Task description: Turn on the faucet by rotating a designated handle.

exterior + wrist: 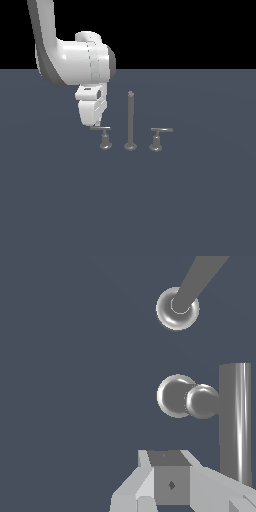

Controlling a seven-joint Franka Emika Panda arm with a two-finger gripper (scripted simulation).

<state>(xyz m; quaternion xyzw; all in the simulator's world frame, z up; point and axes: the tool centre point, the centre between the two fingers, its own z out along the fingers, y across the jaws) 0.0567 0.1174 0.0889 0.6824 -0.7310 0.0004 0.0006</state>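
- Here, the jaws cannot be judged as parted or clenched: in the exterior view the gripper (pixel 96 125) is seen only as a white block tapering down to a narrow tip, and in the wrist view only one pale finger (pixel 165 478) with a dark square pad is shown.
- The gripper tip is placed right at the outer end of the handle (pixel 101 129), at the exterior view's left; whether contact is made cannot be told.
- The handle is seen as a thin bar jutting towards the exterior view's left from a small flared stem standing on the surface.
- In the wrist view the handle bar (pixel 235 421) is seen as a bright grey strip running beside the finger, with its rounded stem just beside it.
- The hand is pointed straight down, and the white arm (pixel 75 62) is bent above it, rising to the upper left of the exterior view.
- The faucet post (pixel 130 120) is set upright on a round foot just to the right of the handle, apart from the gripper.
- A mirror-image handle (pixel 160 132) is set further right, its bar jutting rightward.
- The whole set is borne by a flat slate-blue surface (pixel 128 210), behind which only plain black is shown.
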